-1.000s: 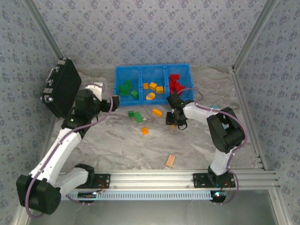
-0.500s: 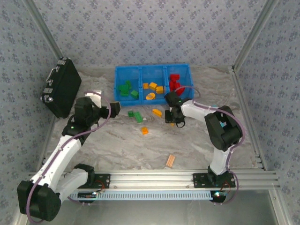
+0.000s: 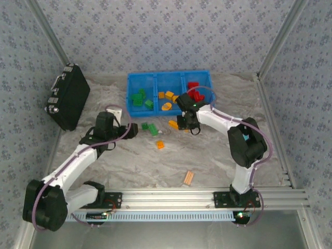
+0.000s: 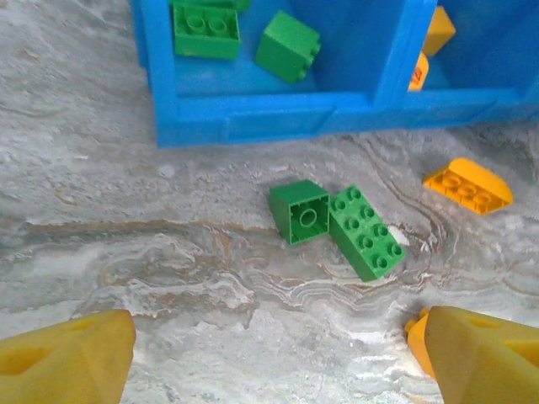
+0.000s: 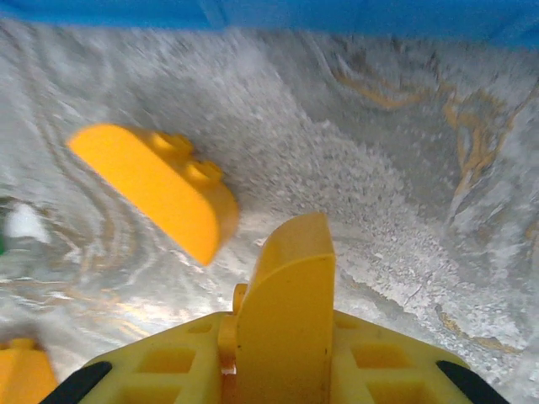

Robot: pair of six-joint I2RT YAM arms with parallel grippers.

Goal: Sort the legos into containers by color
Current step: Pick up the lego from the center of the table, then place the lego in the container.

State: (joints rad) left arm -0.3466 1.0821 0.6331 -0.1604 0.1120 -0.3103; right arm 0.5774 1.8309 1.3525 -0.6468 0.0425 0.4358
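The left fingers [image 3: 132, 129] are spread wide, lined up on two green legos [image 4: 367, 234] on the desk [image 4: 126, 252] before the bin [image 4: 253, 118], likely to straddle one. The right fingers [image 5: 286, 269] are closed on an orange lego [image 5: 160, 189].

One blue bin [image 4: 278, 118] with three compartments [image 4: 354, 42]; two green legos [image 4: 365, 232] and two orange legos [image 4: 467, 185] on the tabletop [image 3: 207, 161]; one black case [image 3: 68, 96].

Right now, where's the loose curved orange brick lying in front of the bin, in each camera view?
Top external: orange brick near centre, before the blue bin.
Left wrist: orange brick at right, mid-height.
Right wrist: orange brick left of centre.
Shared landmark: blue bin behind it.
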